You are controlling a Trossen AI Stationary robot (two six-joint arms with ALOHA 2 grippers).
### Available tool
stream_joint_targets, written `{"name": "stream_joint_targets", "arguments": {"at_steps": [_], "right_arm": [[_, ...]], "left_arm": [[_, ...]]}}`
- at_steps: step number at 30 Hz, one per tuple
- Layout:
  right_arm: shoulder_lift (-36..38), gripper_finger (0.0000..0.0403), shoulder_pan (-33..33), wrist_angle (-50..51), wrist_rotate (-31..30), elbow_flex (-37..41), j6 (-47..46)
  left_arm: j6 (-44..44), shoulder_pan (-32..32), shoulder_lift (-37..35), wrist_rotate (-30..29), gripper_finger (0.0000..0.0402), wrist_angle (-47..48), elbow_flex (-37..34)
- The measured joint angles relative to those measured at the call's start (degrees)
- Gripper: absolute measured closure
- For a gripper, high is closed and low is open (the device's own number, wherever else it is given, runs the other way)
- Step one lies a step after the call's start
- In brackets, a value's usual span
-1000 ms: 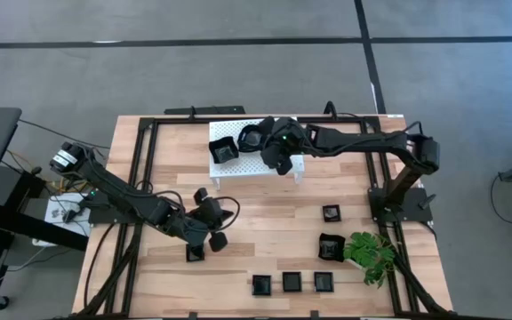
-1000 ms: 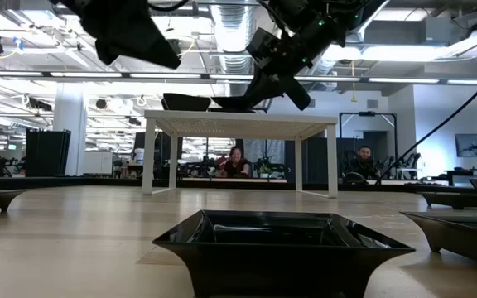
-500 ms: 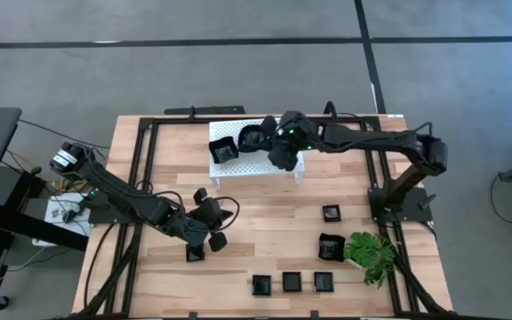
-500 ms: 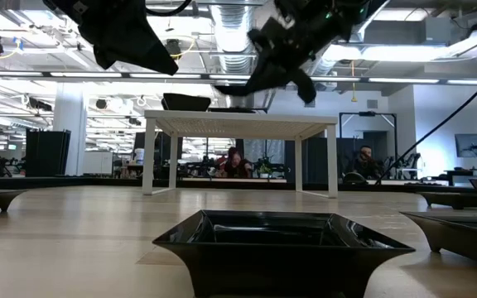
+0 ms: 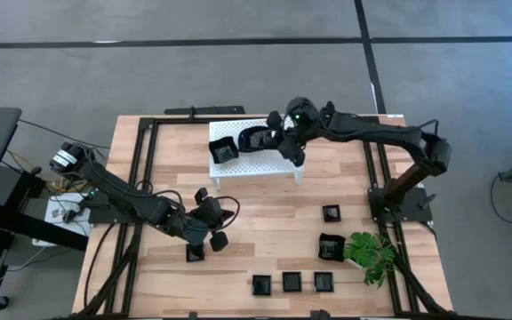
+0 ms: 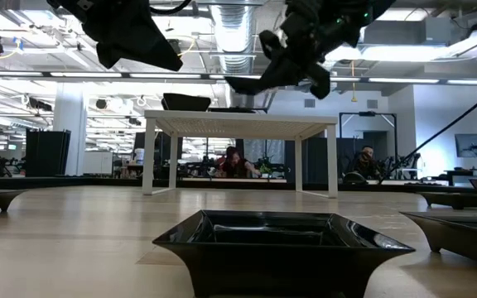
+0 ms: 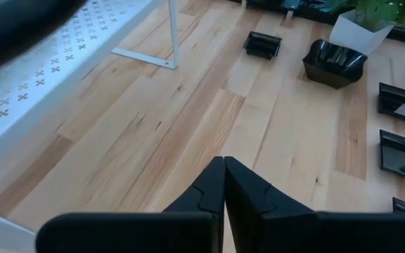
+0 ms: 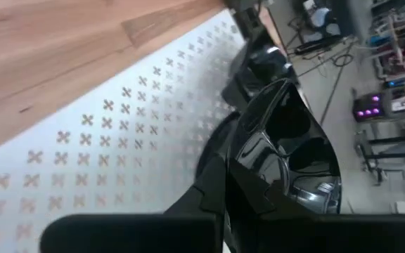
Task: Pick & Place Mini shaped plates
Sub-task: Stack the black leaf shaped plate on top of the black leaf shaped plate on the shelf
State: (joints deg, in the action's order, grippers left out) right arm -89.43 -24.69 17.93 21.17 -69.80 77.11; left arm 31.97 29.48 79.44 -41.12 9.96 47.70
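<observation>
while gripped, plate (image 8: 280,140) rim-tilted

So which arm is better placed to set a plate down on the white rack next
The right. Its gripper is shut on a black plate just above the white rack. The left gripper is shut and empty, above bare table.

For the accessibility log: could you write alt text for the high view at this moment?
Seen from above, the right gripper holds a black plate over the white rack, beside another plate resting there. The left gripper hangs shut above the wooden table, where more plates and a plant sit.
</observation>
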Motion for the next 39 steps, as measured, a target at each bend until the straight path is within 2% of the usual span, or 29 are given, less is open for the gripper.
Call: {"name": "stream_joint_targets", "arguments": {"at_steps": [5, 11, 29, 39], "right_arm": [[-1.67, 0.0403, 0.70, -1.73, -2.15, 0.00, 2.80], [-1.74, 0.0403, 0.70, -1.80, -6.39, 0.02, 0.20], [-1.76, 0.0402, 1.09, -1.79, -4.72, 0.02, -5.63], [-1.76, 0.0356, 1.09, -4.23, -4.71, 0.01, -11.08]], "left_arm": [[0.02, -0.01, 0.00, 0.01, 0.0393, -0.32, 0.00], [0.00, -0.01, 0.00, 0.02, 0.0393, -0.59, 0.00], [-0.02, 0.02, 0.00, 0.02, 0.0394, -1.03, 0.00], [-0.02, -0.01, -0.02, 0.02, 0.0393, -1.05, 0.00]]}}
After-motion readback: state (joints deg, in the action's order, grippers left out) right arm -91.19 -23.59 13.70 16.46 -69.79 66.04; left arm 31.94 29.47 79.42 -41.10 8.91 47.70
